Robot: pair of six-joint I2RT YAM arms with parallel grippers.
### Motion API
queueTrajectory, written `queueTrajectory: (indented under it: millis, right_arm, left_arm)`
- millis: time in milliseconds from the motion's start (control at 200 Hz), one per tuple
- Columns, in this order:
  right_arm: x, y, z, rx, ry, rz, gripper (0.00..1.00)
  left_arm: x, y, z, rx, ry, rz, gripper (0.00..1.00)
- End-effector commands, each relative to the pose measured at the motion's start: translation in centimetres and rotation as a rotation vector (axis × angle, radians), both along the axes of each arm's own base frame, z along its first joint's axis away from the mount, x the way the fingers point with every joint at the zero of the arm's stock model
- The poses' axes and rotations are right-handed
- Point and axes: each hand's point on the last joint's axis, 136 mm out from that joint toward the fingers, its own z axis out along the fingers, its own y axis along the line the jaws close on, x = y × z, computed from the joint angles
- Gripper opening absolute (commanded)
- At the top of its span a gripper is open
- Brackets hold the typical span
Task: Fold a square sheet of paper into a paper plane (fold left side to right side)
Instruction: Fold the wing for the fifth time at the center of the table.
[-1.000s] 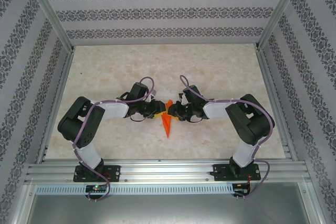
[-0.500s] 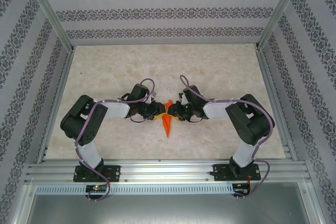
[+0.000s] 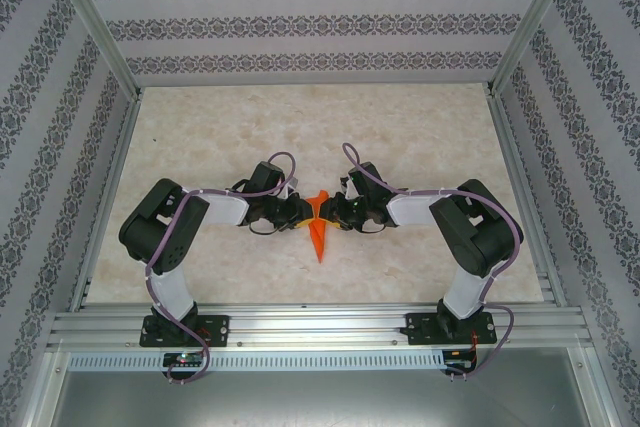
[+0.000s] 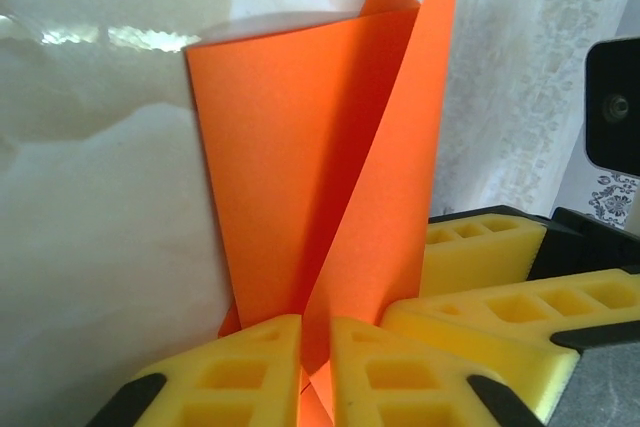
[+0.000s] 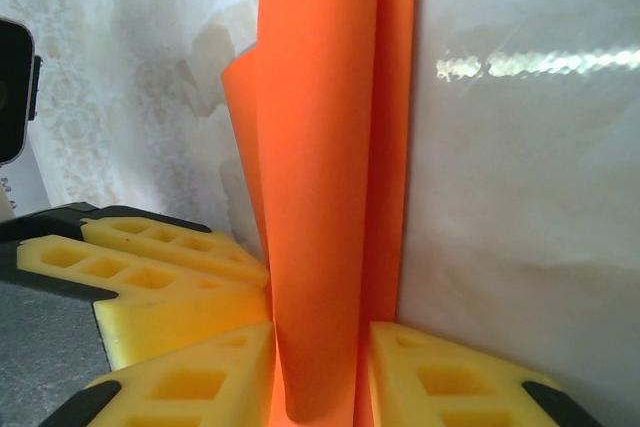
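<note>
My left gripper (image 4: 315, 352) has just pinched the paper plane (image 4: 300, 147) at mid-frame; my right gripper (image 5: 320, 372) is still part open around it.

The paper plane (image 3: 318, 235) sits near the middle of the table (image 3: 400, 127), slightly toward the near edge, with its nose pointing at that edge. The left gripper (image 3: 302, 212) is just left of its far end and the right gripper (image 3: 333, 212) just right, facing each other. Each has a finger on either side of its raised folds.
</note>
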Motion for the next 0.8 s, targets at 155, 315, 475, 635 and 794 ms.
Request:
queueTrajectory:
  millis: [155,315,475,635,794]
  right_arm:
    - [-0.5,0.1,-0.3,-0.009,0.004,0.017,0.31]
    - [-0.6,-0.1,-0.2,-0.018,-0.001,0.022,0.32]
    - [-0.7,-0.1,-0.1,-0.021,-0.005,0.027,0.35]
    - [-0.6,0.0,0.0,-0.019,-0.005,0.032,0.36]
    - [-0.8,-0.1,-0.3,-0.023,0.003,0.035,0.35]
  left_arm:
    - [0.4,0.6,-0.1,0.016,-0.021,0.016,0.06]
    - [0.5,1.1,-0.5,0.052,-0.024,0.022,0.02]
    - [0.6,1.6,-1.0,0.092,-0.026,0.021,0.02]
    - [0.6,1.6,-1.5,0.094,-0.023,0.019,0.02]
    - [0.8,1.4,-1.5,0.081,-0.031,0.016,0.02]
